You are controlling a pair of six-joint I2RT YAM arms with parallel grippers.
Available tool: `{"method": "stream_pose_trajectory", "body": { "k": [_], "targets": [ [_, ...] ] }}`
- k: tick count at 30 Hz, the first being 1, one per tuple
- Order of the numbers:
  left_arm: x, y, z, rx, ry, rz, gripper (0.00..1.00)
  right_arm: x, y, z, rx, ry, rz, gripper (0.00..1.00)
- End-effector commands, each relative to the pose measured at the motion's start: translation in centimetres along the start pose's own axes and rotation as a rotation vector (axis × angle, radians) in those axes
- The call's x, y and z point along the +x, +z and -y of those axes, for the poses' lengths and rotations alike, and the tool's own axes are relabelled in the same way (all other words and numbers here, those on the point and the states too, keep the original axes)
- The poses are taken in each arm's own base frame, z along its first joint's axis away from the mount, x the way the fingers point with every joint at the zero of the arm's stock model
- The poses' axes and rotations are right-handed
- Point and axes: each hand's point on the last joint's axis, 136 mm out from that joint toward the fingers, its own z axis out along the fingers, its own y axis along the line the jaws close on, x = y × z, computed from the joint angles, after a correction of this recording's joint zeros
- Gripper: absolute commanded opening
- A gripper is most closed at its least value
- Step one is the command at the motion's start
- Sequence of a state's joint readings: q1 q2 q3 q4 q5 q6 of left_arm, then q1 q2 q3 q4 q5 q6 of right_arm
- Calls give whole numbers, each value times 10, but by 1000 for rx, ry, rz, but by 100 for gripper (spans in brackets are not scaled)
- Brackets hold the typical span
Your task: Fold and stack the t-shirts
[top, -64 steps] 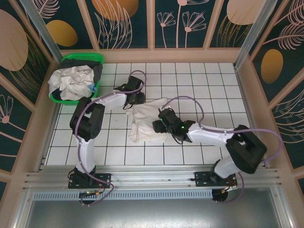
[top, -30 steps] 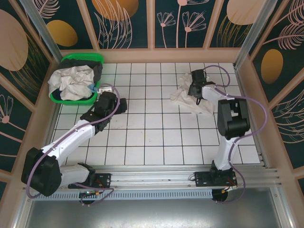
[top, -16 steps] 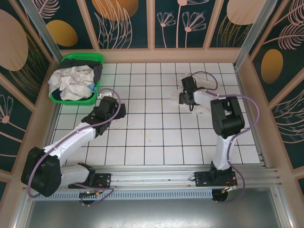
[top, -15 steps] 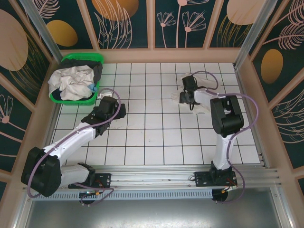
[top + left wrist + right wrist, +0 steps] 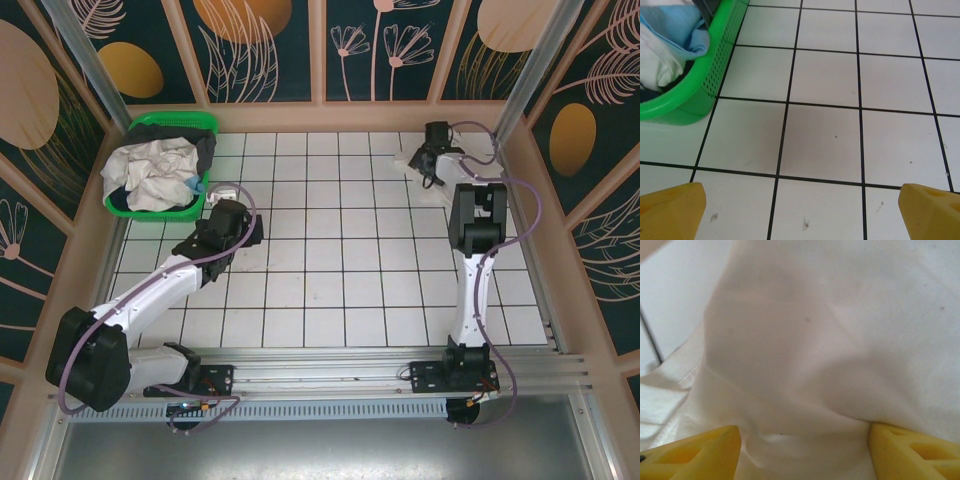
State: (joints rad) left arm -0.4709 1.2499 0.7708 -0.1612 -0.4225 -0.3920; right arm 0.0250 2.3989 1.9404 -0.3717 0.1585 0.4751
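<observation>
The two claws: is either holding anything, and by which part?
The left gripper is open over bare tiles, holding nothing. The right gripper straddles a bunched part of the off-white t-shirt; whether it pinches it cannot be told.

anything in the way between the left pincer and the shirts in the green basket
Nothing loose. The open left pincer hovers over bare white tiles, and the green basket sits just beyond them. Only the basket's own perforated wall stands between the pincer and the crumpled t-shirts heaped inside.
</observation>
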Motion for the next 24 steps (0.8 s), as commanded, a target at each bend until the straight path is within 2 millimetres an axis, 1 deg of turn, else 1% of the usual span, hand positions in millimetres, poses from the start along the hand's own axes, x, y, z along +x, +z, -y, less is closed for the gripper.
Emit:
{"method": "stream_pose_trajectory", "body": {
  "k": [1, 2, 4, 6, 8, 9, 10, 11, 13, 14, 16, 17, 18, 20, 24],
  "targets": [
    [-16, -2, -4, -30, 17, 35, 99, -25, -2, 16, 16, 113, 10, 69],
    [-17, -3, -4, -30, 17, 41, 98, -36, -7, 12, -11, 117, 28, 70],
    [-21, -3, -3, -26, 15, 57, 99, -58, -24, 3, -50, 109, 68, 71],
    [-22, -3, -4, -28, 16, 70, 99, -64, -42, -5, -78, 64, 91, 72],
    [-23, -2, -4, -31, 13, 77, 98, -57, -55, -3, -72, 15, 107, 73],
    [-24, -2, -5, -32, 12, 79, 99, -47, -59, 2, -71, -11, 106, 73],
    [-26, -2, -5, -32, 9, 82, 99, -37, -62, 13, -47, -21, 109, 73],
    [-26, -2, -4, -31, 9, 82, 98, -32, -65, 25, -32, -24, 127, 74],
    [-26, -1, -5, -28, 8, 84, 99, -15, -59, 51, -38, -25, 118, 74],
    [-26, -1, -5, -28, 8, 83, 99, -10, -55, 63, -38, -3, 96, 74],
    [-24, 1, -4, -26, 12, 72, 99, 2, -41, 81, -62, 34, 27, 72],
    [-23, 2, -4, -29, 13, 68, 98, 6, -37, 87, -70, 49, 6, 72],
    [-22, 3, -4, -28, 16, 63, 98, 12, -33, 89, -89, 58, -17, 71],
    [-19, 4, -4, -30, 17, 52, 99, 20, -32, 85, -135, 70, -41, 71],
    [-16, 4, -5, -27, 18, 48, 99, 37, -36, 70, -245, 138, -72, 66]
  ]
}}
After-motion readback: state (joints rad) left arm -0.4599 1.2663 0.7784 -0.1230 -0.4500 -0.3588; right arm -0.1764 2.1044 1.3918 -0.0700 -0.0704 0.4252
